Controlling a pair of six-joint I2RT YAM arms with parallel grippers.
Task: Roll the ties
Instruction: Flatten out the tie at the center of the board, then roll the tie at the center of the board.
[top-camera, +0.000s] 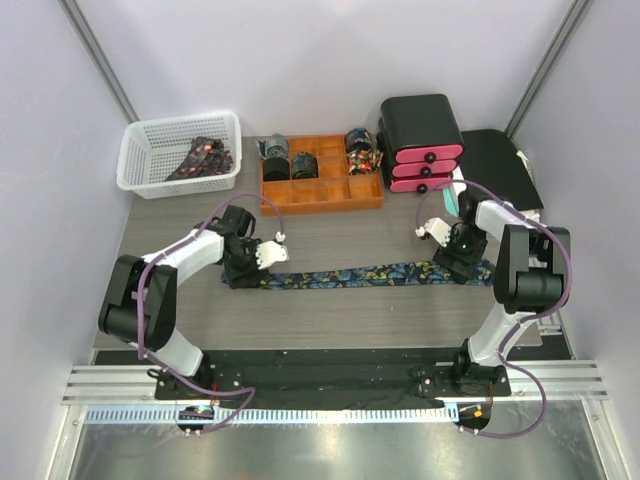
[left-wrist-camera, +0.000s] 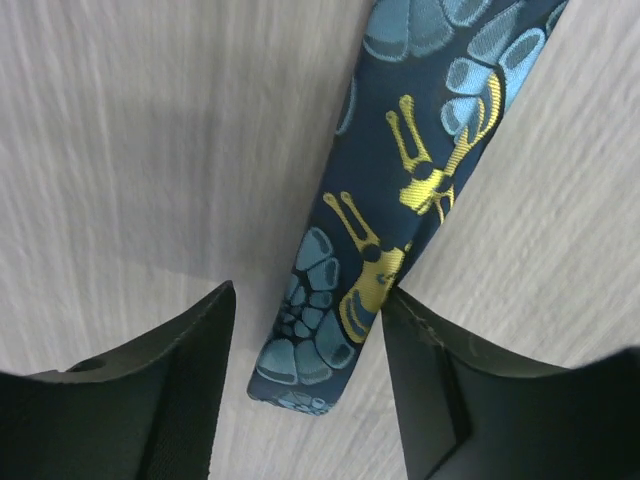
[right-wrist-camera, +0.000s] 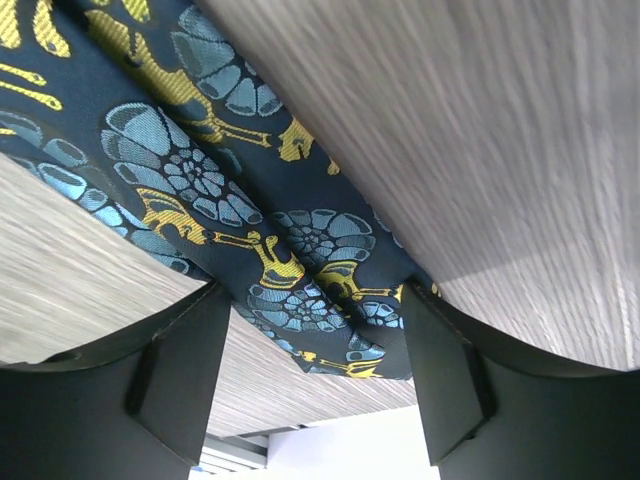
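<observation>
A: Tie: where?
B: Flat on the table, stretched from nine to three o'clock.
A: Grippers?
B: Left gripper, fingers apart, straddles its narrow end; right gripper, fingers apart, straddles the wide end.

No legible writing on the tie-rolling table

The tie shows only woven teal shells and gold snails, no letters. Nothing can be read on the white basket, the orange tray or the pink-fronted drawers.
</observation>
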